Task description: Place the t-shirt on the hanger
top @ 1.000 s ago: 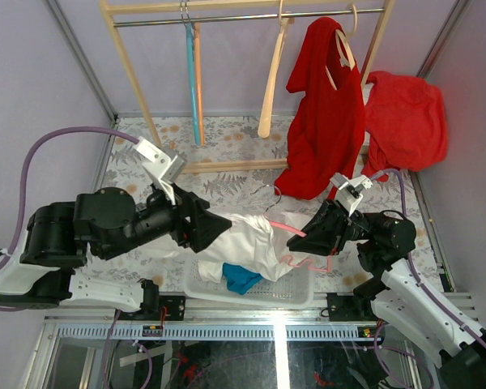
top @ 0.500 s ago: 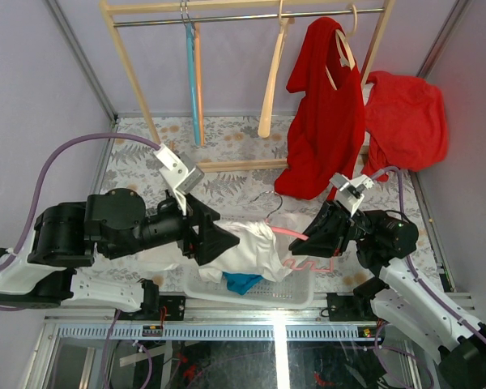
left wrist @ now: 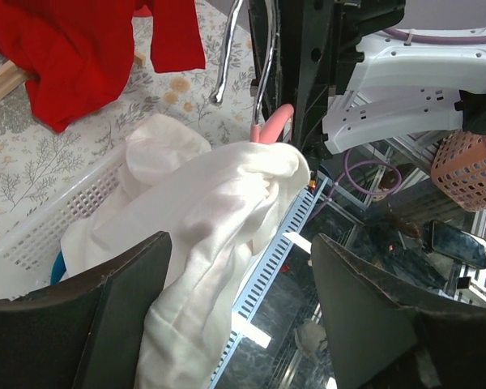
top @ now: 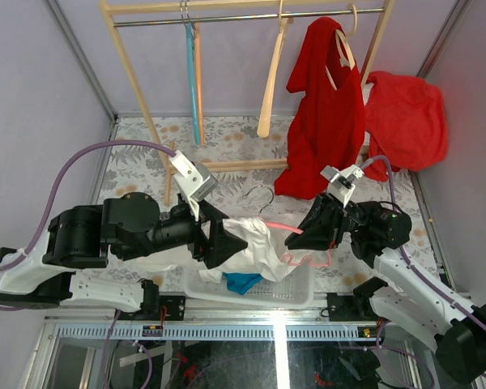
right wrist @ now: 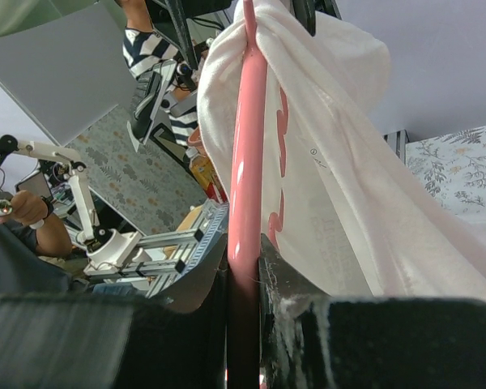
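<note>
The white t-shirt (top: 255, 247) hangs bunched over one arm of the pink hanger (top: 290, 230), above the basket. The hanger's wire hook (top: 257, 194) points to the back. My right gripper (top: 310, 235) is shut on the hanger's bar (right wrist: 247, 162), and the shirt (right wrist: 340, 162) drapes over the bar just beyond the jaws. My left gripper (top: 224, 243) is wide open at the shirt's left side. In the left wrist view the shirt (left wrist: 202, 211) hangs between the fingers, close to the left finger (left wrist: 81, 316), with the hanger (left wrist: 271, 126) behind it.
A white plastic basket (top: 296, 288) holding a blue cloth (top: 241, 281) sits at the near edge. A wooden rack (top: 130, 57) at the back carries a light blue hanger (top: 193, 73), a wooden hanger (top: 271, 81) and a red garment (top: 324, 121). More red cloth (top: 405, 113) lies at the right.
My left arm has moved right toward the hanger. My right gripper has barely moved, and the hook has swung slightly left.
</note>
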